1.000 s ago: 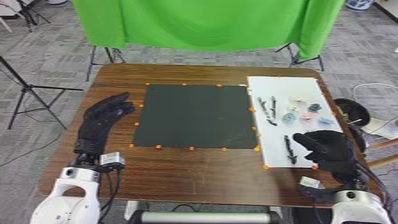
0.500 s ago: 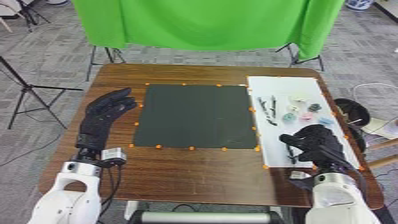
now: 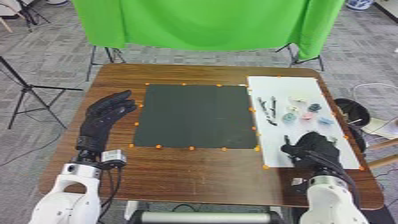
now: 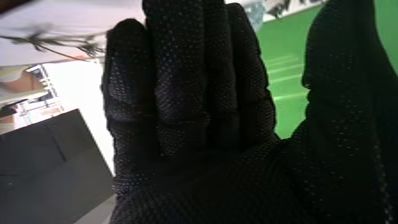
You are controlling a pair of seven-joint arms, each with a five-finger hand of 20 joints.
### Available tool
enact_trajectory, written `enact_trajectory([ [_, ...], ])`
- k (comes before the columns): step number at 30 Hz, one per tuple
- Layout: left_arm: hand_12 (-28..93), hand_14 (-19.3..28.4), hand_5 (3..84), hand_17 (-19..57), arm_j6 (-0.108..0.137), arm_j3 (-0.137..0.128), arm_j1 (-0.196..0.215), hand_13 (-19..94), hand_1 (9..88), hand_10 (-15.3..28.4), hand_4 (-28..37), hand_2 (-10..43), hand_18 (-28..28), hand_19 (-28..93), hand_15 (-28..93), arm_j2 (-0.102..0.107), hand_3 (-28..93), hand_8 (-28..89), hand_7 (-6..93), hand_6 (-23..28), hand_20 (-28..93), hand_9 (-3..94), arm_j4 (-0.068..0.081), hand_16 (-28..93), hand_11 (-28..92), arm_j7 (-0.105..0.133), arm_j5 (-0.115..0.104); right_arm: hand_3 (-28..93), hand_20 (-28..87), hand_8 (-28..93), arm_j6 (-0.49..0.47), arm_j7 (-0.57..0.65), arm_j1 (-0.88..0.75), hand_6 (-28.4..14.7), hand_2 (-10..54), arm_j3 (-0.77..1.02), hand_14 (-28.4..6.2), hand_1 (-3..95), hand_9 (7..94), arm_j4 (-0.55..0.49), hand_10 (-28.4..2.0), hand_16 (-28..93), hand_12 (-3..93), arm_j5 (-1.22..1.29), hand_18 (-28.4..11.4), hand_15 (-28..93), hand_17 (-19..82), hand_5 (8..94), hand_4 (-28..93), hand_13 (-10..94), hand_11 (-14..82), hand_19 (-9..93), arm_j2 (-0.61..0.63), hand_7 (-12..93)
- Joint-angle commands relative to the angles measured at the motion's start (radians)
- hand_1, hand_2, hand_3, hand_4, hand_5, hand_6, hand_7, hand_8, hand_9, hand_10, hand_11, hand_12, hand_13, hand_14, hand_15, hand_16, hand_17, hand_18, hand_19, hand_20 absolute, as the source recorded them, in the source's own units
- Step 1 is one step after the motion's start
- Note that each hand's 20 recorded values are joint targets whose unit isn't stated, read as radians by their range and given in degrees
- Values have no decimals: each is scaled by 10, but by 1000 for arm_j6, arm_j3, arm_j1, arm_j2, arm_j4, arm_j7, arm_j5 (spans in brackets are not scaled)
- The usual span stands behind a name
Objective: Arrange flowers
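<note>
White sheet [image 3: 266, 85]: stems [image 3: 264, 107], blooms [image 3: 306, 116], loose | arranging: apparently unstarted, all assembly left | right hand [image 3: 313, 146]: partly closed, over sheet | left hand [image 3: 107, 110]: partly closed, beside mat [image 3: 195, 115]

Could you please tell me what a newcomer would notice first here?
Most likely the bright green cloth hanging beyond the far edge of the table. Next, the dark mat mid-table and, to its right, the white sheet with small pastel flowers, the black-gloved right hand over its near end.
</note>
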Motion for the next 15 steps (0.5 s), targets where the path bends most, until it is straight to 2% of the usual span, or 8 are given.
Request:
enact_trajectory([
  [1, 138, 160, 466, 97, -9, -6, 14, 392, 384, 123, -155, -95, 135, 252, 298, -7, 644, -89, 195, 19, 280, 472, 0, 6, 241, -8, -4, 683, 292, -83, -11, 27, -32, -23, -95, -22, -68, 374, 775, 15, -127, 249, 228, -61, -105, 344, 586, 656, -216, 845, 247, 737, -8, 256],
  [7, 138, 160, 465, 97, -12, -4, 13, 392, 384, 123, -154, -95, 135, 253, 297, -7, 642, -89, 195, 18, 280, 472, 2, 6, 241, -8, -2, 689, 286, -82, -5, 44, -32, -23, -95, -45, -61, 422, 790, 35, -123, 253, 230, -94, -97, 349, 604, 664, -217, 862, 257, 743, -9, 261],
  [11, 138, 160, 465, 97, -10, -3, 9, 391, 384, 123, -153, -95, 135, 251, 297, -8, 642, -89, 196, 18, 279, 471, 3, 6, 241, -9, -3, 635, 289, 99, 14, 46, -28, -22, -95, -67, -46, 495, 838, 54, -106, 276, 337, -100, -91, 354, 627, 669, -214, 893, 205, 759, -4, 268],
  [15, 138, 160, 465, 97, -10, -3, 9, 391, 385, 123, -154, -95, 135, 251, 297, -9, 642, -89, 196, 18, 279, 472, 3, 6, 242, -9, -3, 538, 298, 164, 27, 48, -23, -21, -95, -77, -36, 581, 892, 70, -91, 288, 408, -87, -81, 353, 661, 695, -169, 925, 131, 764, -6, 268],
])
